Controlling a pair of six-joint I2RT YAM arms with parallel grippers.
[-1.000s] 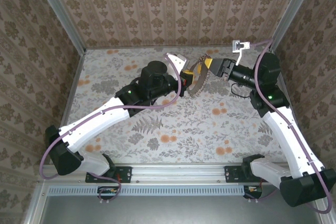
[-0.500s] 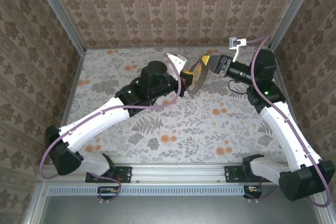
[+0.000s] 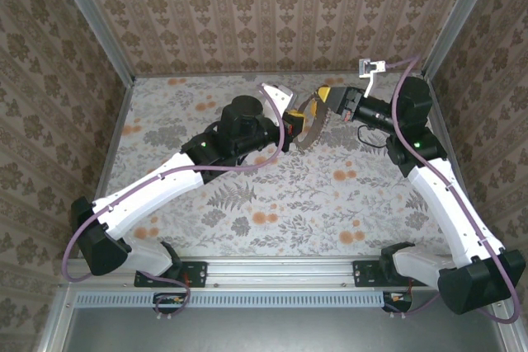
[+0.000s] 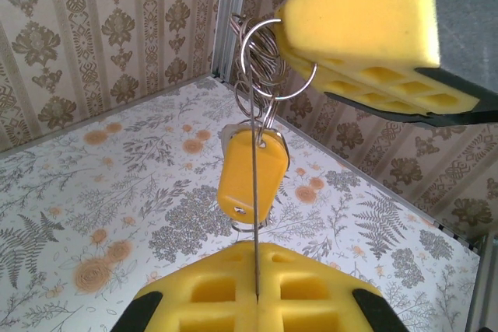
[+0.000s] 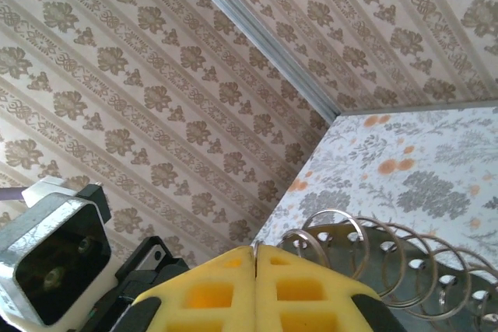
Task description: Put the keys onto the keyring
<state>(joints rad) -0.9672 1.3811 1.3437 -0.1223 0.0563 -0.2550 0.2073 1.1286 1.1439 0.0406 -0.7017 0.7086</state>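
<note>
We see the left gripper with its pads pressed shut on the flat band of the keyring. The keyring is held up above the flowered table, and the orange-headed key hangs from its loops. The right gripper has its pads closed as well, its tip touching those loops, though we cannot tell whether it pinches one.

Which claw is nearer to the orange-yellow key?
Left, it seems. In the left wrist view, the left claw, shut on the flat band of the keyring, sits just below the key. The right claw grips the rings above the key, farther away.
</note>
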